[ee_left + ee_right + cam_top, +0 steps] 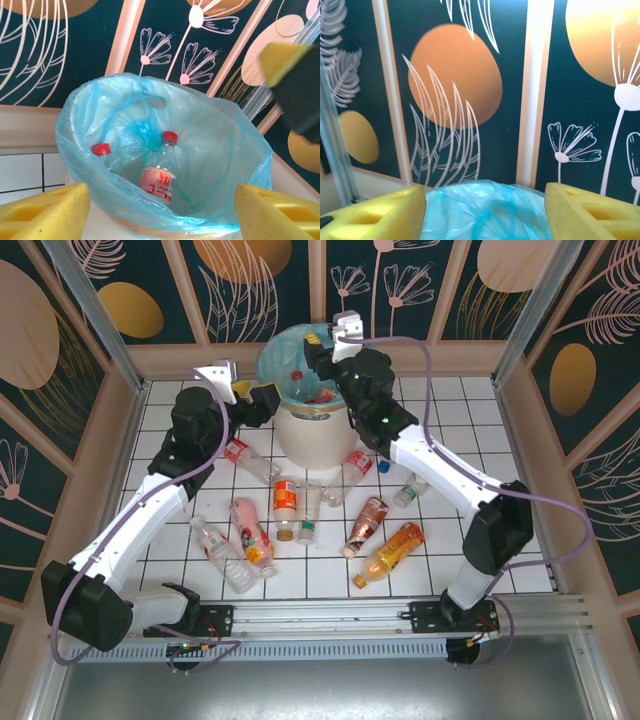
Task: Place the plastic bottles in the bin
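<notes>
Top external view: two arms reach over one cream bin (310,440) lined with a blue-green bag (280,360), at the far centre of the white tiled table (470,430). Roughly ten plastic bottles (285,508) lie scattered on the tiles in front of it, some partly hidden by the right arm. Left wrist view: two red-capped bottles (157,182) rest inside the bin. Both yellow fingers of the left gripper (161,197) stand spread with nothing between them. The right gripper (485,200), above the bag's rim, is likewise spread and empty.
</notes>
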